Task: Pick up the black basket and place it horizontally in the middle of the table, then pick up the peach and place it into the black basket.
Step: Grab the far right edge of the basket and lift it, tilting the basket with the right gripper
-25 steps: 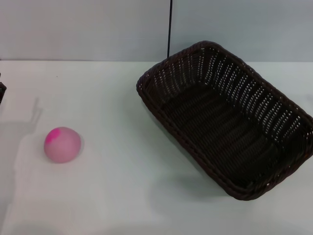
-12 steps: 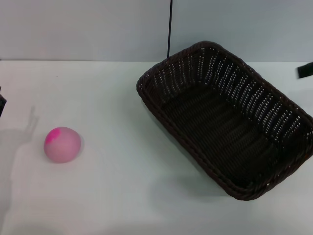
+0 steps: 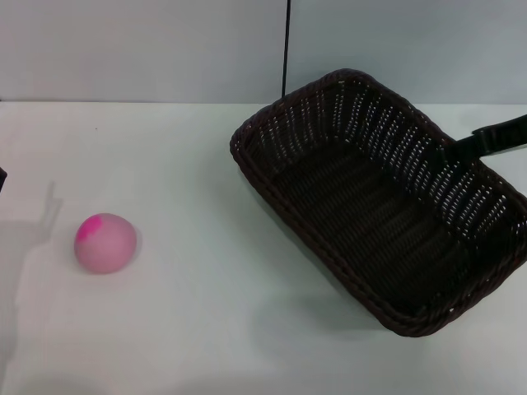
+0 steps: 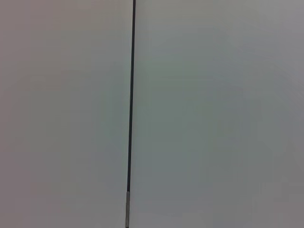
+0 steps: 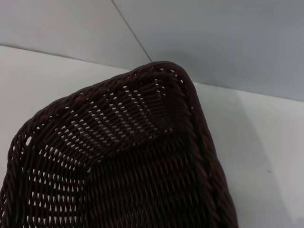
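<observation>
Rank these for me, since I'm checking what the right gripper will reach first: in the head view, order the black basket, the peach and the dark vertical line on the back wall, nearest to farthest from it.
1. The black basket, on the table's right; the right gripper reaches over its right rim.
2. The dark vertical line, on the wall behind the basket's far corner.
3. The peach, far off on the left.

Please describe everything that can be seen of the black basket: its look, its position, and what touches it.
The black basket is a large rectangular wicker basket, dark brown-black, with rounded corners, a braided rim and sloping openwork sides. It stands upright and empty on the right part of the white table, turned diagonally to the table's edges. The peach lies far to its left, apart from it. The right gripper reaches in over its far right rim; whether it touches the rim cannot be told.
</observation>
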